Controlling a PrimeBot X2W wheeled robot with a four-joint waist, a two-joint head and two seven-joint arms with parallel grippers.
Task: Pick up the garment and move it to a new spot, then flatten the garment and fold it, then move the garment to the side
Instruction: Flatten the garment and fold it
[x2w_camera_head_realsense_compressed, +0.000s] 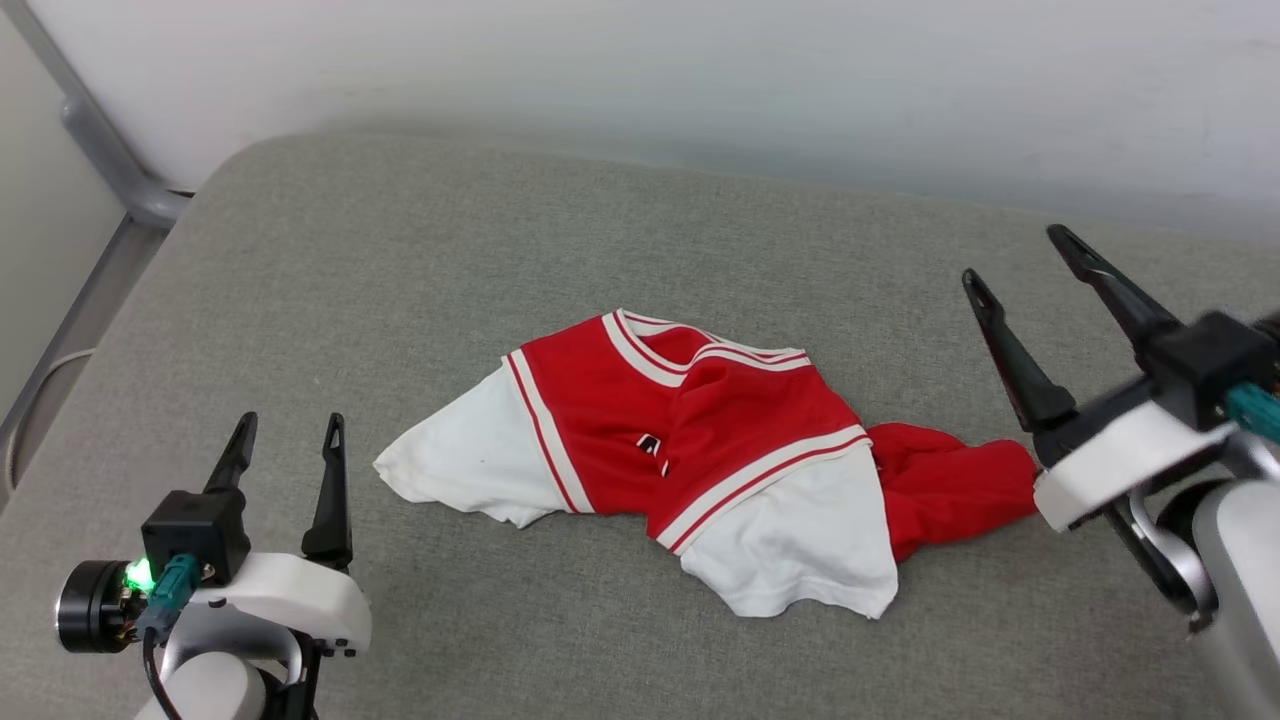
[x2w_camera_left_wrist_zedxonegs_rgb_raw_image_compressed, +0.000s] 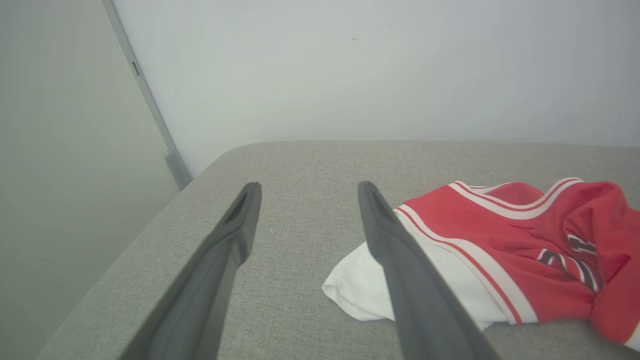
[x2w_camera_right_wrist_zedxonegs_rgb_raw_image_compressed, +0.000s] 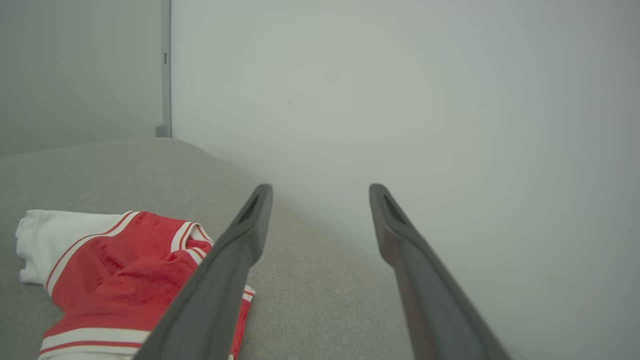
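Note:
The garment (x2w_camera_head_realsense_compressed: 700, 440), a red T-shirt with white sleeves and red-white stripe trim, lies crumpled in a heap at the middle of the grey cushioned surface (x2w_camera_head_realsense_compressed: 420, 260). Part of its black lettering peeks out of a fold. My left gripper (x2w_camera_head_realsense_compressed: 288, 432) hovers open at the lower left, apart from the white sleeve. My right gripper (x2w_camera_head_realsense_compressed: 1015, 255) stands open at the right, its base close to the red end of the shirt, with nothing between its fingers. In the left wrist view the garment (x2w_camera_left_wrist_zedxonegs_rgb_raw_image_compressed: 500, 245) lies right of my open left gripper (x2w_camera_left_wrist_zedxonegs_rgb_raw_image_compressed: 307, 192). The right wrist view has the garment (x2w_camera_right_wrist_zedxonegs_rgb_raw_image_compressed: 115, 265) left of my open right gripper (x2w_camera_right_wrist_zedxonegs_rgb_raw_image_compressed: 320, 192).
A pale wall (x2w_camera_head_realsense_compressed: 700, 70) runs along the far edge of the surface. A grey metal post (x2w_camera_head_realsense_compressed: 110, 160) slants down at the far left corner. The surface's rounded left edge drops off beside my left arm. Bare grey fabric surrounds the shirt on all sides.

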